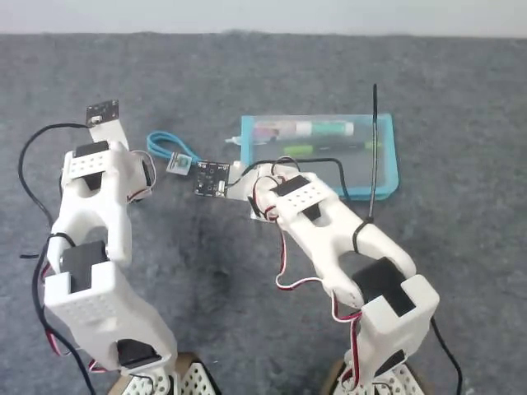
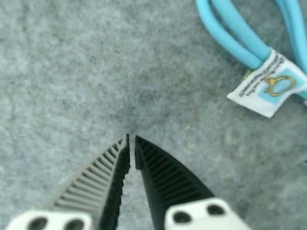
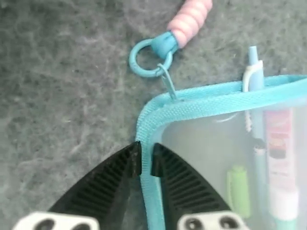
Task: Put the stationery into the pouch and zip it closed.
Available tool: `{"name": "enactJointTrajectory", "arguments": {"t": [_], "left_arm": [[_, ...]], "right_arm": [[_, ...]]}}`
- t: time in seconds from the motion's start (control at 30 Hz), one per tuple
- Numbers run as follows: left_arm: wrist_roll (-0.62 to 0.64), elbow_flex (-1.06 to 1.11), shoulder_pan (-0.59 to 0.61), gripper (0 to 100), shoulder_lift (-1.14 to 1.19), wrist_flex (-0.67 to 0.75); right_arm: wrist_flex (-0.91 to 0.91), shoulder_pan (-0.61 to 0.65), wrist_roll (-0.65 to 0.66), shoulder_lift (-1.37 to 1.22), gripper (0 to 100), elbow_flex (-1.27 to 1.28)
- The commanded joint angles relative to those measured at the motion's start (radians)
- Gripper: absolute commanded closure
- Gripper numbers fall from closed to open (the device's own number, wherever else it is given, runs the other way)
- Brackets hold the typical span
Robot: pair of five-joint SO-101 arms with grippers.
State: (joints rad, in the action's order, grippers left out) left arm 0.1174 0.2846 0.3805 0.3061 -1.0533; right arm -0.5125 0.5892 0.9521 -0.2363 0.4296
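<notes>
two arms at a grey felt-covered worktop [image 1: 206, 271]. (a) left claw [image 2: 132, 140]: ribbed fingers pressed together at the tips, holding nothing, hanging over bare felt; a looped blue cord [image 2: 230, 33] with a white paper tag [image 2: 268, 84] lies near it, not touching. in the high view this cord [image 1: 162, 146] rests between the two arms' heads, just off the pouch's short end. (b) right claw [image 3: 146, 155]: pinching the blue fabric trim of the pouch [image 3: 201, 139] just below its rounded corner. the pouch [image 1: 375, 169], clear-walled with blue edging, lies flat on the worktop on the far side of the right arm. inside it, seen through the wall: a light-blue pen [image 3: 254, 76] whose end pokes past the trimmed edge, a pink-and-white tube [image 3: 280, 143] and a green marker [image 3: 238, 189]. (c) zip pull [image 3: 148, 57]: a blue ring on a thin link at the pouch's corner, lying on the felt, with a string of pink beads [image 3: 192, 19] attached. whether the zip is fully drawn cannot be told.
</notes>
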Motion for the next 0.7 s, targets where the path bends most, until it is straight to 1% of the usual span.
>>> {"name": "enactJointTrajectory", "arguments": {"t": [0.0,0.07,0.1,0.23,0.3,0.4,0.5,0.57,0.67], "left_arm": [[-0.011,-0.047,-0.011,99,-0.006,0.009],[-0.011,-0.047,-0.011,99,-0.006,0.009],[-0.011,-0.047,-0.011,99,-0.006,0.009],[-0.012,-0.047,-0.011,99,-0.006,0.009],[-0.012,-0.047,-0.011,99,-0.006,0.009],[-0.012,-0.047,-0.011,99,-0.006,0.009],[-0.012,-0.047,-0.011,99,-0.006,0.009],[-0.012,-0.047,-0.011,99,-0.006,0.009],[-0.012,-0.047,-0.011,99,-0.006,0.009]], "right_arm": [[-0.010,-0.007,0.003,0.008,96.1,-0.031],[-0.021,-0.008,-0.038,0.013,95.6,-0.026],[-0.035,-0.008,-0.052,0.013,93.7,-0.028],[-0.071,-0.002,-0.051,0.013,78.4,-0.026],[-0.084,-0.002,-0.049,0.013,73.7,-0.026],[-0.110,-0.013,-0.049,0.038,75.3,-0.029],[-0.136,-0.051,-0.068,0.150,79.4,-0.032],[-0.140,-0.077,-0.155,0.232,80.5,-0.043],[-0.186,-0.120,-0.281,0.297,78.7,-0.094]]}}
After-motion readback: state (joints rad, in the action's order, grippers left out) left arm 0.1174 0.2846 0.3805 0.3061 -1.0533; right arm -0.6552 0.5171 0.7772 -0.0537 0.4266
